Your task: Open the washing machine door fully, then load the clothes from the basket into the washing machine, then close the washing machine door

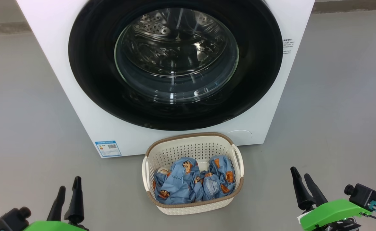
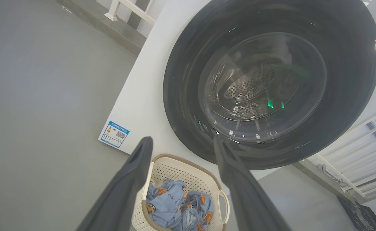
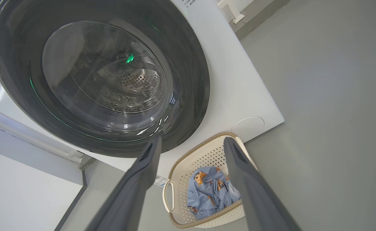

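Two empty pincers spread wide, left gripper (image 1: 69, 183) at seven o'clock, right gripper (image 1: 300, 172) at five, face the washing machine door (image 1: 91, 64): stiff, glossy, likely best hooked at its rim.

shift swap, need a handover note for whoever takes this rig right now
Left end effector: open, empty.
Right end effector: open, empty.
Washing machine door: shut.
Clothes: in the basket, on the floor in front of the washing machine.
Done: nothing yet.
Left: open door fully, load clothes, close door.
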